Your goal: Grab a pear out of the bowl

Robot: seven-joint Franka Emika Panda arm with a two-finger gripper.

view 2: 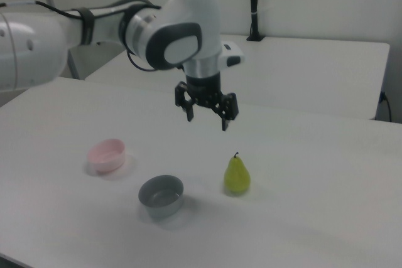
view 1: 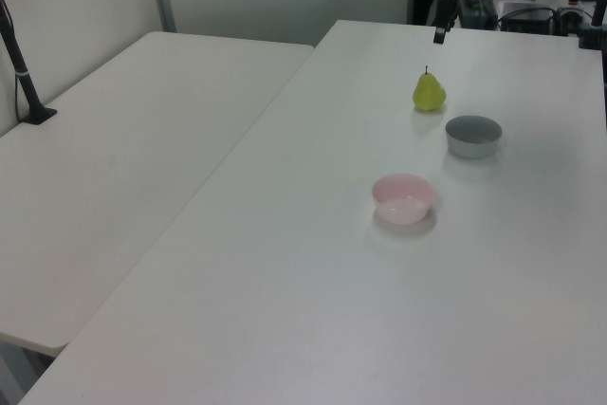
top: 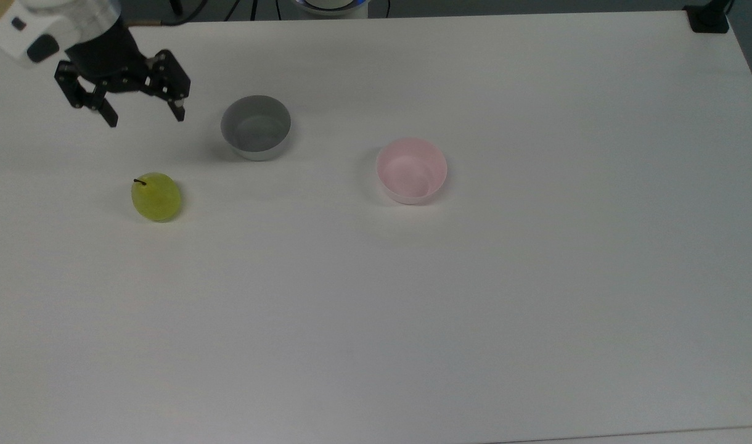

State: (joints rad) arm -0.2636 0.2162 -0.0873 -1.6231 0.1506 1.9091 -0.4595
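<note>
So the pear (top: 156, 197) isn't in either bowl, it's standing upright on the bare desk (top: 413, 308), stem up, with nothing touching it. The gripper (top: 145, 117) hangs in the air above it with its fingers spread apart and nothing between them.

The right view is the one that really shows the height gap: gripper (view 2: 206, 119) clearly up off the desk, pear (view 2: 237, 176) below and slightly toward the right view's right. It also shows more of the arm (view 2: 94, 29), which the top view crops off at the wrist. In the left view the gripper (view 1: 439, 33) is just a small dark bit at the top edge, too small to read the fingers.

The pink bowl (top: 411, 170) looks empty from the top view, same for the grey bowl (top: 256, 127). Grey bowl sits near the pear, pink one well apart. In the right view the pink bowl's (view 2: 106, 155) inside is hard to see.
</note>
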